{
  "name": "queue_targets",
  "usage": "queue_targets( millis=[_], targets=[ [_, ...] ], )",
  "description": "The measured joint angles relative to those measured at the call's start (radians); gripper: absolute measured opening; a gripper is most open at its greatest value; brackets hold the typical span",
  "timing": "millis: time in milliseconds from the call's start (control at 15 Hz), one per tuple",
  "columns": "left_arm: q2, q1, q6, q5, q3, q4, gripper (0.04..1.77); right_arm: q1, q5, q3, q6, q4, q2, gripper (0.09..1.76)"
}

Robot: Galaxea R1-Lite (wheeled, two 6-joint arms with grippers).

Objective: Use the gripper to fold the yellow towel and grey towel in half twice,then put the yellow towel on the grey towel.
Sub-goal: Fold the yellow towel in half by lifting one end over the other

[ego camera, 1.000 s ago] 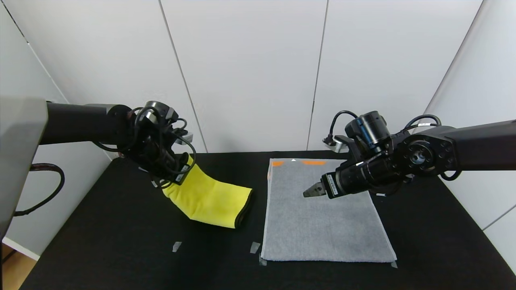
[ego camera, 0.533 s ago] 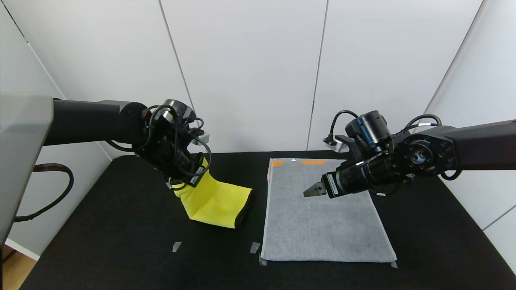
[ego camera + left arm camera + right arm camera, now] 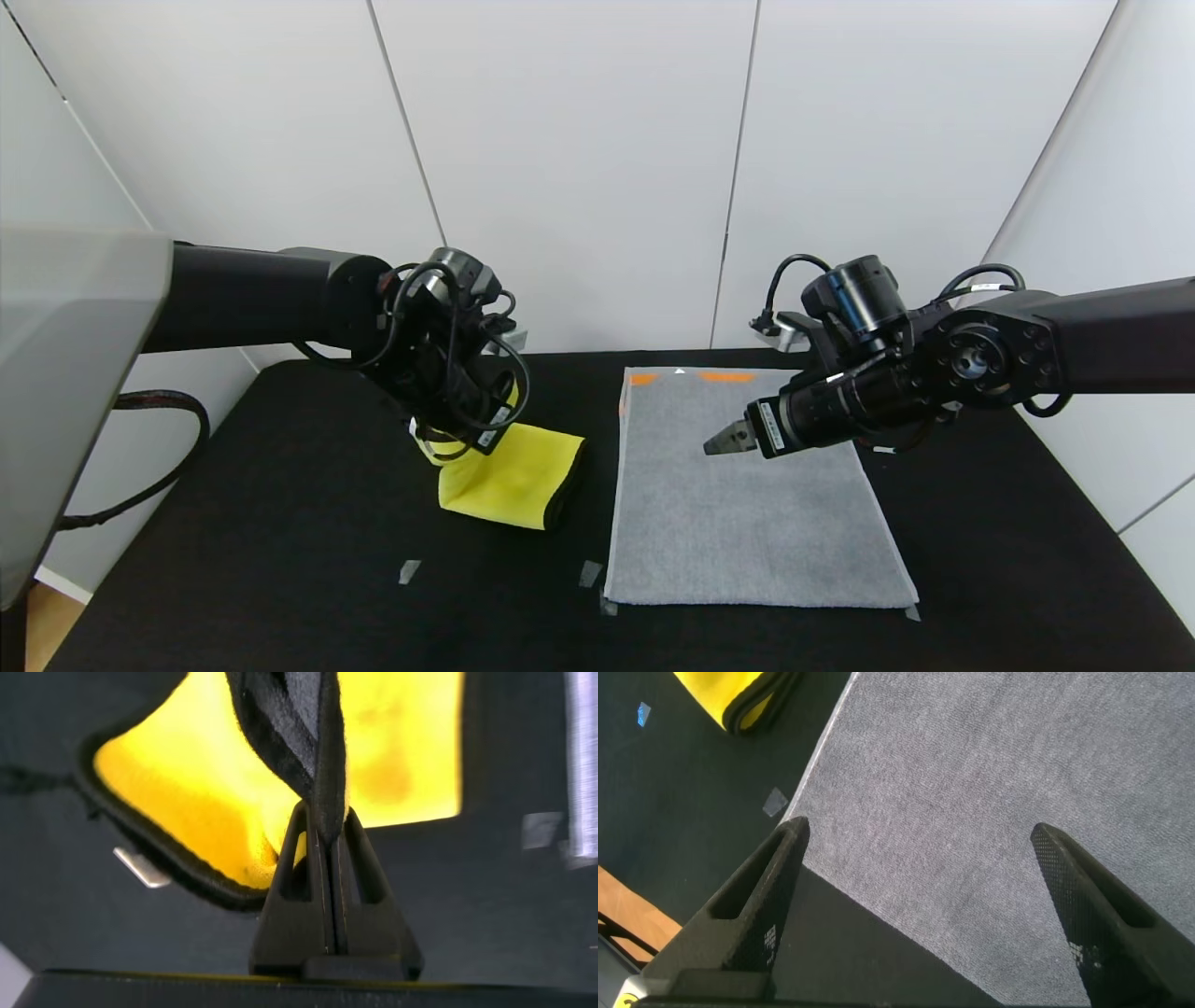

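The yellow towel (image 3: 523, 478) lies left of centre on the black table, its left end lifted. My left gripper (image 3: 464, 437) is shut on that end's black-trimmed edge and holds it just above the rest of the towel. In the left wrist view the fingers (image 3: 297, 873) pinch the trim, with the yellow towel (image 3: 187, 793) and a white tape mark below. The grey towel (image 3: 747, 523) lies flat to the right, its orange band (image 3: 726, 377) at the far end. My right gripper (image 3: 719, 441) hovers open and empty over the grey towel (image 3: 990, 793).
Small tape marks lie on the black table (image 3: 280, 579) near the front, one (image 3: 409, 571) left and one (image 3: 590, 573) by the grey towel's near left corner. White wall panels stand behind. The table's left edge shows wooden floor (image 3: 37, 625) beyond.
My left gripper has moved right and slightly lower with the yellow towel's edge, drawing the lifted end over the rest. The right arm has not moved.
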Motion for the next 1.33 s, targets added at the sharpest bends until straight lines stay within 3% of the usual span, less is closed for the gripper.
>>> queue_targets(
  millis=[1067,1333],
  targets=[
    [0.121,-0.105,-0.108,-0.002,-0.003,-0.041,0.11,0.001,0.001,0.0,0.0,0.0,0.0,1.71],
    [0.143,-0.11,-0.109,-0.004,-0.002,-0.061,0.7,0.001,0.001,0.0,0.0,0.0,0.0,1.71]
  ],
)
